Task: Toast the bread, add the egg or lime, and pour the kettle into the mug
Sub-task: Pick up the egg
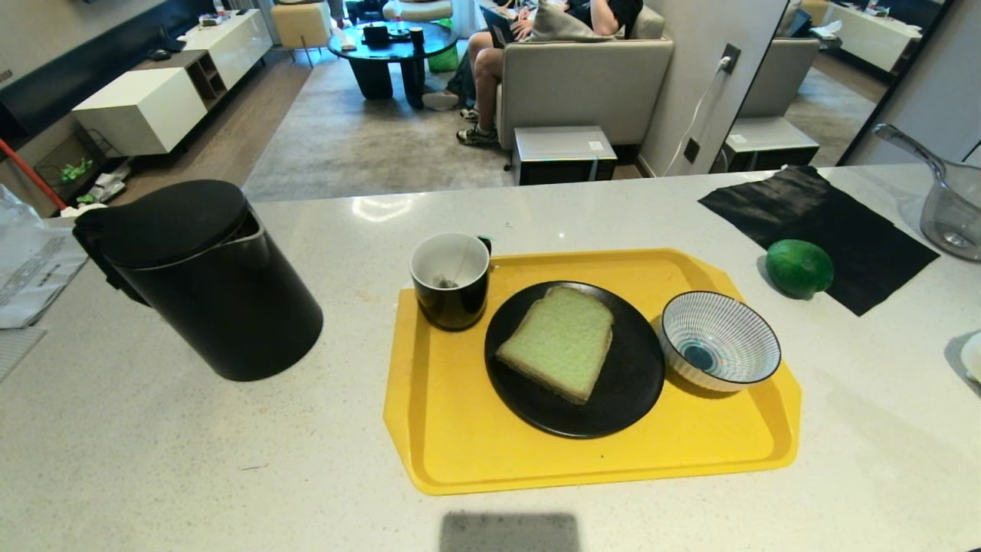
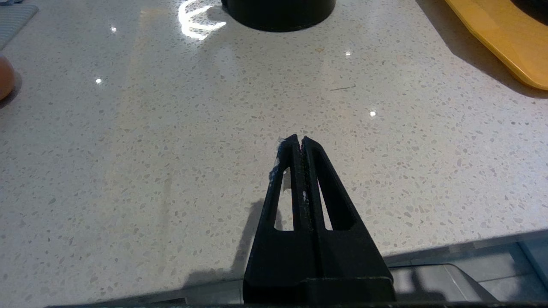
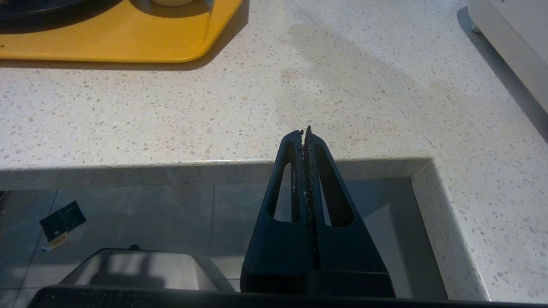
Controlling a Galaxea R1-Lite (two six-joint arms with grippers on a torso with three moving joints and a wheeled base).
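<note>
Yellow tray [image 1: 460, 452] mid-counter: mug [image 1: 451, 280] at its far-left corner, bread [image 1: 558, 343] on black plate [image 1: 613, 399] centre, striped bowl [image 1: 719, 340] right; kettle [image 1: 207, 280] left of tray, lime [image 1: 799, 267] beyond its right.

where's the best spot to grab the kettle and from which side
Probably the loop handle, which sticks out on the kettle's left, away from the yellow tray. The round body looks too wide for the fingers. Come in from the left with the left gripper, now shut over bare counter, so the mug stays clear on the other side.
</note>
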